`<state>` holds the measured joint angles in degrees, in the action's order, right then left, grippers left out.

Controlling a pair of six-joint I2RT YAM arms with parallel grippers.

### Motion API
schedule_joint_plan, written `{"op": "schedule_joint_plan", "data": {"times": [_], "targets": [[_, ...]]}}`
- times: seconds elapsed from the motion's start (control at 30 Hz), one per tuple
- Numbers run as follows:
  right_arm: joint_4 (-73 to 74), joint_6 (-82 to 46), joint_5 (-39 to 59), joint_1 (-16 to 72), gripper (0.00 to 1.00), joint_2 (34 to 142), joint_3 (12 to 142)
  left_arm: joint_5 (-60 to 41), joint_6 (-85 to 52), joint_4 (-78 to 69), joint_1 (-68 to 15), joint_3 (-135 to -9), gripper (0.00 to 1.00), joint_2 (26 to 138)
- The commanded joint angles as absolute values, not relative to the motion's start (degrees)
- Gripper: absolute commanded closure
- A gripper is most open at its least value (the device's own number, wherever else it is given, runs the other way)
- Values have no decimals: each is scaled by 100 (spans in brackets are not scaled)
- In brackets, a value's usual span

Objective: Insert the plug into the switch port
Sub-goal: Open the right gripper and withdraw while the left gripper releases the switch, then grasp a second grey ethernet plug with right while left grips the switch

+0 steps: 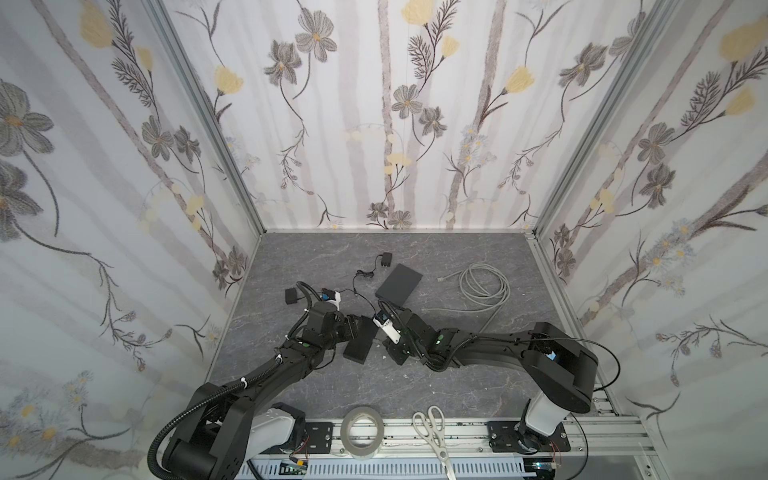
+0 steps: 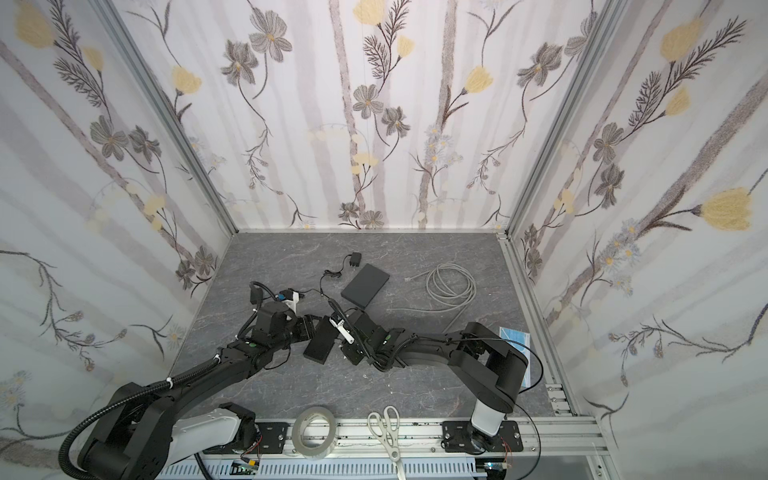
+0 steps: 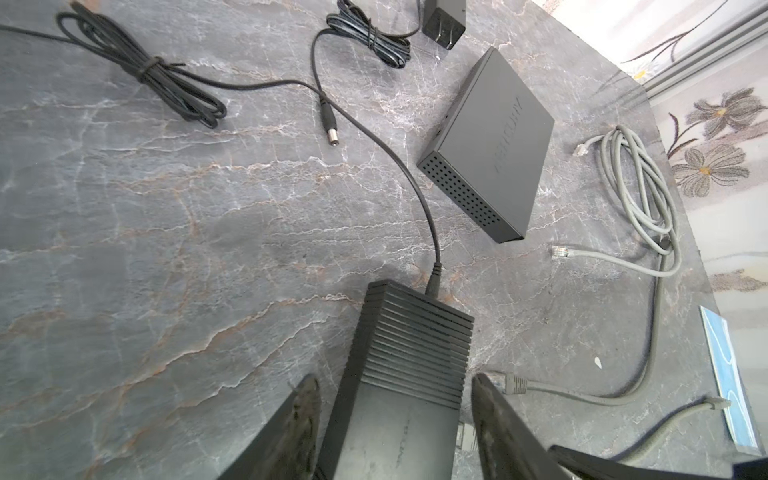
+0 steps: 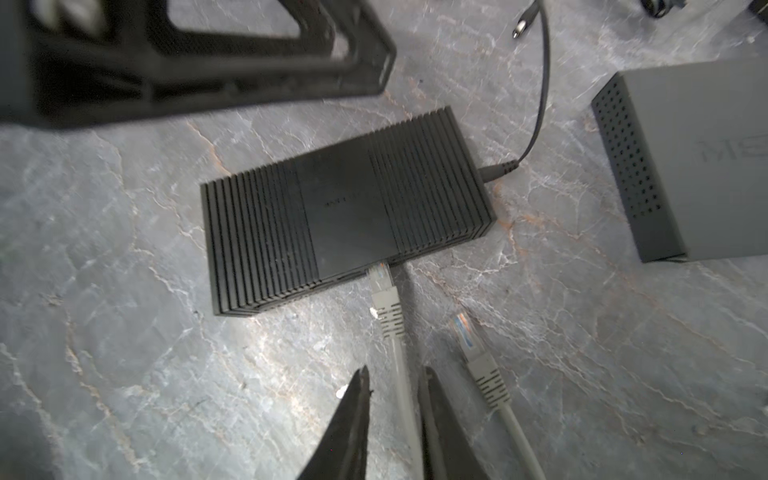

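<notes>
The switch [image 1: 360, 340] is a black ribbed box lying flat mid-table, seen in both top views [image 2: 320, 340]. My left gripper [image 3: 394, 376] is open. Its fingers stand on either side of the switch [image 3: 407, 374], with a thin gap on each side. A grey plug [image 4: 380, 278] sits in a port on the switch's [image 4: 345, 208] long side. Its grey cable [image 4: 401, 374] runs back between the fingers of my right gripper [image 4: 395, 368]. That gripper is open a little, with a gap beside the cable. A black power cord [image 3: 432, 278] enters the switch's far end.
A second grey plug [image 4: 467, 336] lies loose beside the inserted one. A dark grey box [image 1: 399, 282] and a coiled grey cable [image 1: 484, 286] lie further back. A power adapter [image 1: 386, 259] and a bundled black cord [image 3: 166, 79] lie behind. A tape roll [image 1: 361, 432] and scissors [image 1: 432, 432] rest on the front rail.
</notes>
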<state>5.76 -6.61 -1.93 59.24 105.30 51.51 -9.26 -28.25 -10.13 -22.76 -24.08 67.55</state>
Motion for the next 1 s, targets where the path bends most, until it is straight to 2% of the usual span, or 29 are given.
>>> {"op": "schedule_joint_plan", "data": {"times": [0.0, 0.4, 0.67, 0.97], "targets": [[794, -773, -431, 5933, 76, 10204, 5068, -992, -2769, -1222, -2302, -2445, 40, 6759], [415, -593, -932, 5701, 71, 9849, 4726, -1081, -2761, -1103, -2325, -2487, 38, 6658], [-559, 104, -566, 5359, 72, 10454, 5132, -1178, -2780, -1071, -2327, -2523, 37, 6653], [-676, 188, -492, 5335, 73, 10958, 5456, -1348, -2791, -1141, -2329, -2689, 36, 6984]]}}
